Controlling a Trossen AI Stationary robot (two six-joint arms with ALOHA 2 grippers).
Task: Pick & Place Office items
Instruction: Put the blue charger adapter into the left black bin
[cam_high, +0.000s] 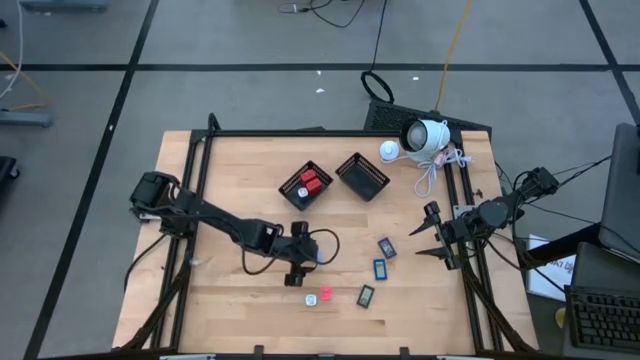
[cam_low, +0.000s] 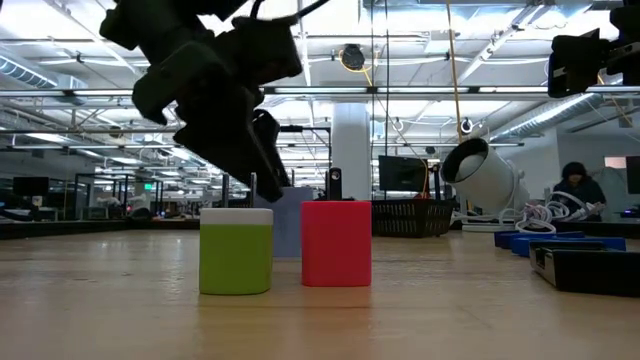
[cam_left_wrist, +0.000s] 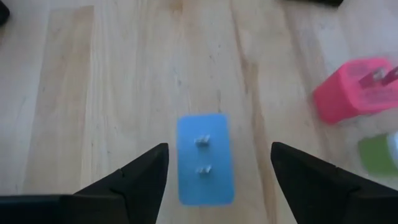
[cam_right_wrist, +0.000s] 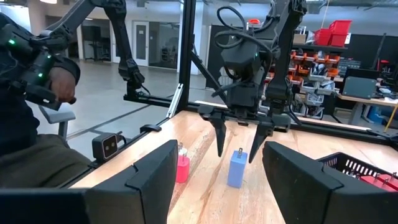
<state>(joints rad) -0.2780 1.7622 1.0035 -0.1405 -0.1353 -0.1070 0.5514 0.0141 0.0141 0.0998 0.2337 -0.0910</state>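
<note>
A pale blue block with two metal prongs on top stands upright on the table. My left gripper hangs over it, open, one finger on each side, apart from it; the right wrist view shows the same gripper above the block. In the high view the left gripper covers the block. A pink-red block and a green, white-topped piece stand near it. Three dark blue-faced rectangles lie to the right. My right gripper waits open at the table's right edge.
Two black mesh baskets sit toward the far side; the left one holds red blocks, and the right one shows nothing inside. A white round lamp-like device and its cable lie at the far right. A person's arm shows beyond the table.
</note>
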